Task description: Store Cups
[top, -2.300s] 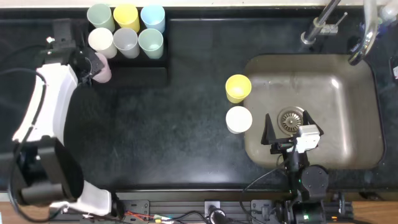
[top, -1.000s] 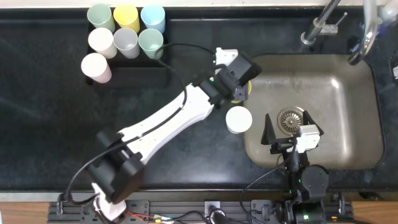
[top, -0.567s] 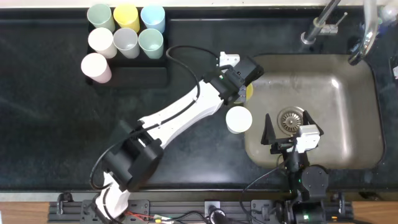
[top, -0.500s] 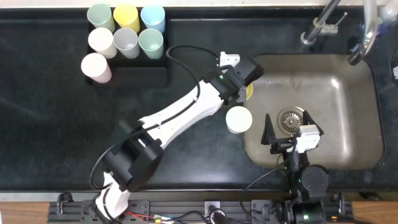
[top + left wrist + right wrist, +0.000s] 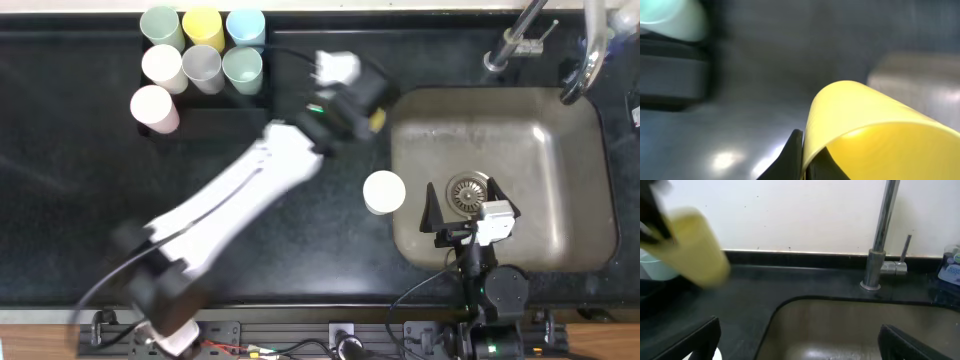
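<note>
Left fingers (image 5: 795, 156) pinch the rim of the yellow cup (image 5: 865, 135), gripping it tilted in the air above the surface (image 5: 330, 260), between the sink (image 5: 540, 140) and the rack (image 5: 225, 120). Risk: a rim-only pinch may let the cup twist or slip free, and a tilted cup could clip the standing cups (image 5: 203, 68) in the rack.

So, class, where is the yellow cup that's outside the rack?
Top view: the yellow cup is held in the left gripper, above the counter between the cup rack and the sink.
</note>
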Motion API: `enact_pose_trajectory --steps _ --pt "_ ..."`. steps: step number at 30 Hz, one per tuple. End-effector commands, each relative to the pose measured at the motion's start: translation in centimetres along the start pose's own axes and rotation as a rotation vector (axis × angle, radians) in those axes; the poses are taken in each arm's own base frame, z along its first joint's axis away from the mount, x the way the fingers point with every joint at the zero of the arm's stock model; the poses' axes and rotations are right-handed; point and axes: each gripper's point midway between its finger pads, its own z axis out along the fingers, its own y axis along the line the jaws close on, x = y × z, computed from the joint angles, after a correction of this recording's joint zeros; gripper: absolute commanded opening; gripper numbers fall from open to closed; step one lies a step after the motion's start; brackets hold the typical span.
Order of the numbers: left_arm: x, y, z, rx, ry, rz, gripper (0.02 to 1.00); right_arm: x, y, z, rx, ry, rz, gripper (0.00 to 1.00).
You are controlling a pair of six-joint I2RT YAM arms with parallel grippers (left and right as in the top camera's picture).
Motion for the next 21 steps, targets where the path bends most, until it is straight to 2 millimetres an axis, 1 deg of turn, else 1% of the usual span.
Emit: enact_pose_trajectory --steps 1,3,5,6,8,11,13,15,18,21 --pt "-6.2 8.3 -4.5 -0.11 -0.13 -0.239 0.034 0.0 0.2 0.0 -0.012 -0.011 -0.007 0.998" --pt "-7.0 12.3 -5.1 -0.18 -0.136 -0.366 0.036 0.0 0.2 0.0 -0.012 -0.011 -0.007 0.998" --pt "-7.4 15.8 -5.4 -0.242 -0.14 -0.502 0.034 0.0 0.2 0.0 -0.012 -0.011 -0.007 0.996" --pt "-7.4 17.4 -5.4 -0.269 -0.137 -0.567 0.036 0.0 0.2 0.0 -0.012 -0.011 -0.007 0.998" --pt "-7.2 19.7 -4.9 -0.303 -0.118 -0.676 0.036 0.0 0.2 0.0 -0.012 -0.011 -0.007 0.998" --pt "-6.0 22.1 -3.4 -0.328 -0.064 -0.821 0.034 0.0 0.2 0.0 -0.012 -0.011 -0.007 0.996" --pt "-4.5 23.7 -2.2 -0.363 -0.02 -0.923 0.036 0.0 0.2 0.0 -0.012 -0.011 -0.007 0.996" --pt "-3.1 24.8 -1.3 -0.397 0.017 -0.986 0.036 0.0 0.2 0.0 -0.012 -0.011 -0.007 0.998" --pt "-0.9 26.0 -0.1 -0.441 0.066 -1.027 0.036 0.0 0.2 0.0 -0.012 -0.011 -0.007 0.996" --pt "0.4 26.1 1.2 -0.445 0.09 -1.029 0.036 0.0 0.2 0.0 -0.012 -0.011 -0.007 0.998"
